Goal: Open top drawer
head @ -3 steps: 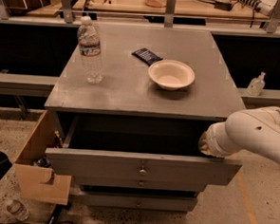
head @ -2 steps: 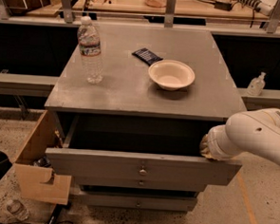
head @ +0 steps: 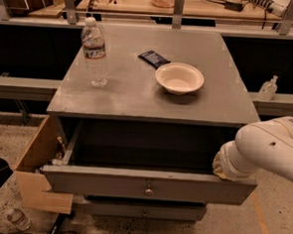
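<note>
The top drawer (head: 147, 186) of the grey cabinet (head: 112, 102) stands pulled far out, its dark inside showing. Its flat grey front has one small round metal knob (head: 148, 191) at centre. My white arm (head: 269, 151) comes in from the right. The gripper (head: 222, 168) is at the drawer's right end, just behind the top edge of the front panel, mostly hidden by the wrist.
A water bottle (head: 94, 53), a white bowl (head: 179, 78) and a dark flat packet (head: 153, 58) sit on the cabinet top. A narrower drawer front (head: 143, 209) is below. A cardboard box (head: 36, 167) stands at the left. A small bottle (head: 267, 88) is on the right shelf.
</note>
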You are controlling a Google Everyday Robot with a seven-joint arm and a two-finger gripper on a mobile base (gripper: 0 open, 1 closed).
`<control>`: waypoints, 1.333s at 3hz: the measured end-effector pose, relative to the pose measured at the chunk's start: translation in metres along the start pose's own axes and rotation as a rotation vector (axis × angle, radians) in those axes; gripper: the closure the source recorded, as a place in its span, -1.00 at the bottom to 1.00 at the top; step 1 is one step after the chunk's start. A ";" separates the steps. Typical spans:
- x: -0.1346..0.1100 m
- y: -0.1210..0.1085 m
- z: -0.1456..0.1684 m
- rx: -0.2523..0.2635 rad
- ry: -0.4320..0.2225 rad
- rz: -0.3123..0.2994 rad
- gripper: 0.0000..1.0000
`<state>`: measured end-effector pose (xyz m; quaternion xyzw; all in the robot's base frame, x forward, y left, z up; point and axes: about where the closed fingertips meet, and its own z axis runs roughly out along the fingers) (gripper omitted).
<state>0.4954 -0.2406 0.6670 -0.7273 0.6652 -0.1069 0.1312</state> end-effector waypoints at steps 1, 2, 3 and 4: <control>-0.001 0.013 -0.004 -0.025 0.010 -0.001 1.00; -0.005 0.051 -0.016 -0.110 0.028 -0.003 1.00; -0.007 0.067 -0.021 -0.148 0.032 -0.005 1.00; -0.007 0.067 -0.021 -0.148 0.032 -0.005 1.00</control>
